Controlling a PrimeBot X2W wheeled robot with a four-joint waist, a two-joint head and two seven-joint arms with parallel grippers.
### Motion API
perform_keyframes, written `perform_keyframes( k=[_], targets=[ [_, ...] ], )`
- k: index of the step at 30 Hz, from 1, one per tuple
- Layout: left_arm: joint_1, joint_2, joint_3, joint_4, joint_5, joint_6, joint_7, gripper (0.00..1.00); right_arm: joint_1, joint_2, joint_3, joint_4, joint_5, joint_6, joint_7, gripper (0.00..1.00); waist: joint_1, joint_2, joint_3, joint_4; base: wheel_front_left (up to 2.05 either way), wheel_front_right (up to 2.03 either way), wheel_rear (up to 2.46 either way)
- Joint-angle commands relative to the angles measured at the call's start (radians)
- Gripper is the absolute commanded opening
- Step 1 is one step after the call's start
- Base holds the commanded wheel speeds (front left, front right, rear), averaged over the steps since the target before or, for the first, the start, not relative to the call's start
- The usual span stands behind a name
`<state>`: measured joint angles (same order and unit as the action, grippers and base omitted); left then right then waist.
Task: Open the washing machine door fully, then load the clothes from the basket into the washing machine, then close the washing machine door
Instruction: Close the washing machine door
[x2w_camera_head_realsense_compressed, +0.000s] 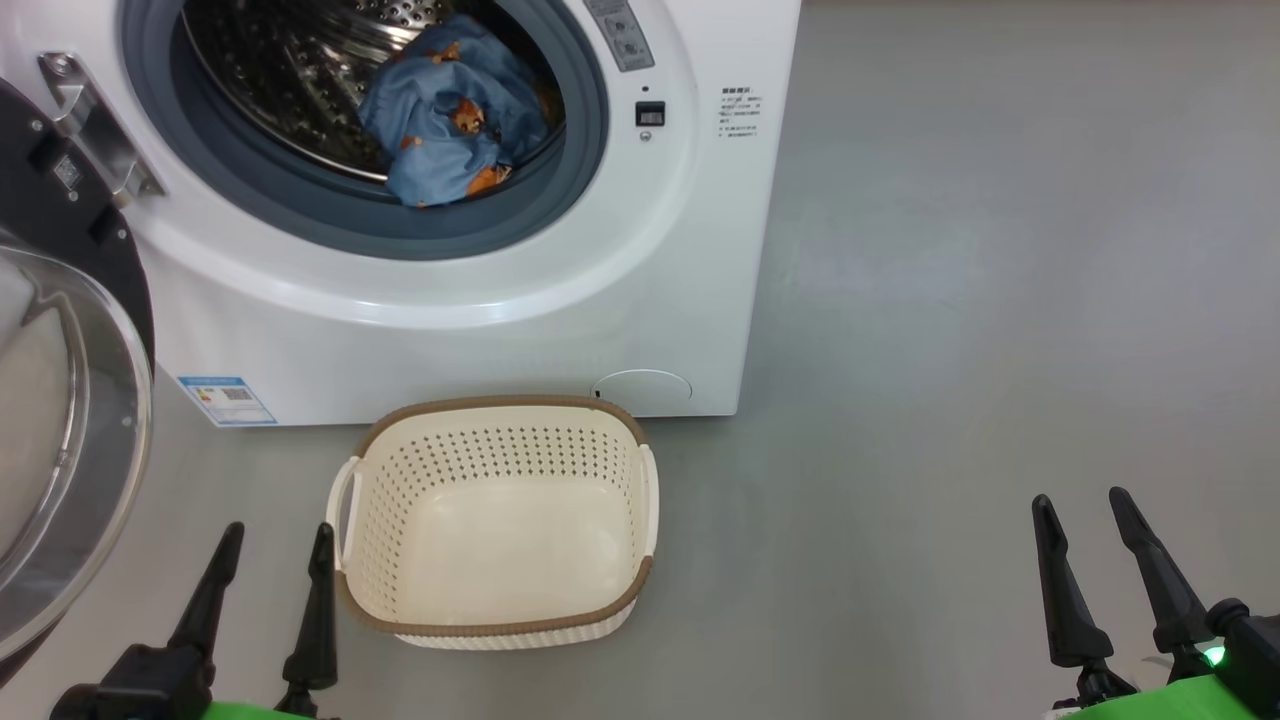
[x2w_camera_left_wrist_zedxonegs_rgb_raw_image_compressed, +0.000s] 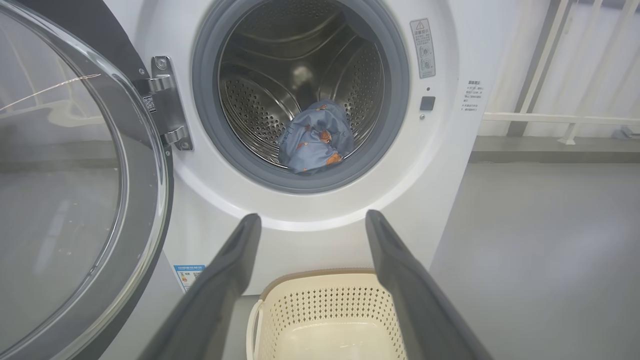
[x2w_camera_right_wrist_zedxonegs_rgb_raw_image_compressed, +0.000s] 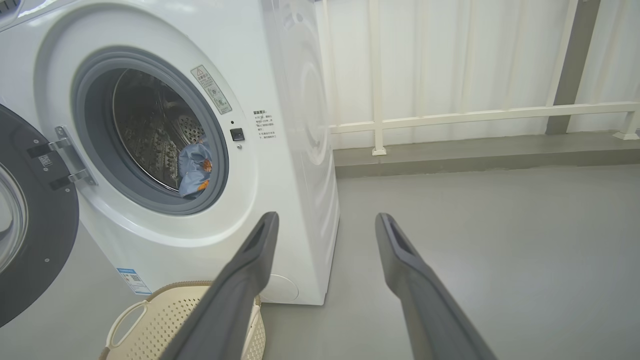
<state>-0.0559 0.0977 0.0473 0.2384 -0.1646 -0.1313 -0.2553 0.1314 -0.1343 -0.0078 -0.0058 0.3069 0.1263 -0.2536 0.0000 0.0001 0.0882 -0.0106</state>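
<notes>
Loading looks done to me. The clothes (x2w_camera_head_realsense_compressed: 450, 120) are inside the washing machine (x2w_camera_head_realsense_compressed: 480, 340), low in the perforated steel drum (x2w_camera_head_realsense_compressed: 280, 90) right at its front lip. The basket (x2w_camera_head_realsense_compressed: 500, 405) on the floor just in front of the machine is empty.

What's left, I'd say, is shutting the door (x2w_camera_head_realsense_compressed: 70, 450). It hangs swung out off the machine's left side on a metal hinge (x2w_camera_head_realsense_compressed: 95, 130).

The left gripper (x2w_camera_head_realsense_compressed: 278, 530) and right gripper (x2w_camera_head_realsense_compressed: 1080, 500) both hover in front of the machine, jaws spread wide with nothing in them. The left one is nearer the door, so I'd use that. Get round to the far face and push on the glossy black rim, not the glass bowl, since that bulge is smooth and rounded and fingers would probably skid off.

The blue bear-print fabric is soft and floppy, and a fold sits close to the grey rubber gasket (x2w_camera_head_realsense_compressed: 300, 215), so it could get pinched. The basket's stiff holey plastic could catch an arm too.
</notes>
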Motion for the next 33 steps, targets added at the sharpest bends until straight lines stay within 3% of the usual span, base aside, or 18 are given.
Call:
perform_keyframes(
  k=[1,13,33],
  targets=[
    [-0.019,0.014,0.030,-0.035,0.000,0.001,-0.006,1.00,-0.021,-0.021,0.014,-0.027,-0.008,0.004,-0.008,1.00,0.0000,-0.0001,0.002,0.005,0.00,0.00,0.00],
    [-0.019,-0.001,0.041,-0.044,-0.004,0.001,-0.006,1.00,-0.033,-0.036,0.028,-0.025,-0.008,0.004,-0.008,1.00,0.0000,-0.0001,0.009,0.089,0.00,0.00,0.00],
    [0.003,-0.038,0.079,-0.058,-0.015,0.001,-0.006,1.00,-0.061,-0.098,0.067,-0.011,-0.008,0.004,-0.008,1.00,0.0000,-0.0001,0.022,0.354,0.00,0.00,0.00]
  ],
)
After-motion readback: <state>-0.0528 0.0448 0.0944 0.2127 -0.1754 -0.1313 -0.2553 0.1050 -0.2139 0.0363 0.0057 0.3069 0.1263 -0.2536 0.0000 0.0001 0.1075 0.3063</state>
